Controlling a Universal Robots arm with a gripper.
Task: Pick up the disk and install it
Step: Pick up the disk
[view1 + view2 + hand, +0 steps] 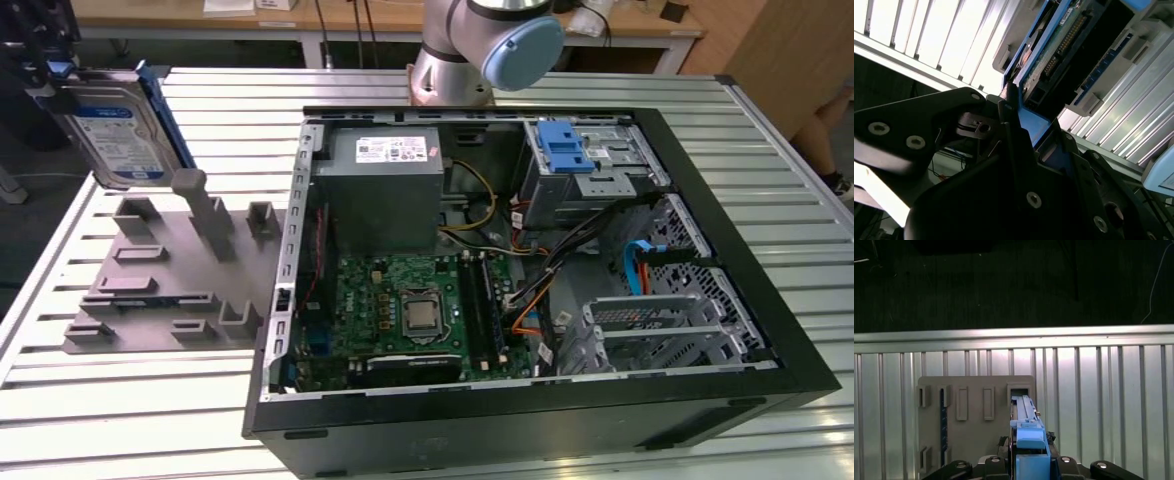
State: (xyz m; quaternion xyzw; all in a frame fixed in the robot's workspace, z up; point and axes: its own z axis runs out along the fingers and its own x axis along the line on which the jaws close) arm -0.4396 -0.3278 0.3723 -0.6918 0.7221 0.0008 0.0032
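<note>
We see the gripper (1016, 122) clamped on the blue carrier edge of the disk (114, 125), holding it upright in the air at the exterior view's left, just above the grey holder plate (160, 270) on the slatted desk (134, 420). The open computer case (534, 415) lies beside the plate toward the exterior view's right, well apart from the disk.
</note>
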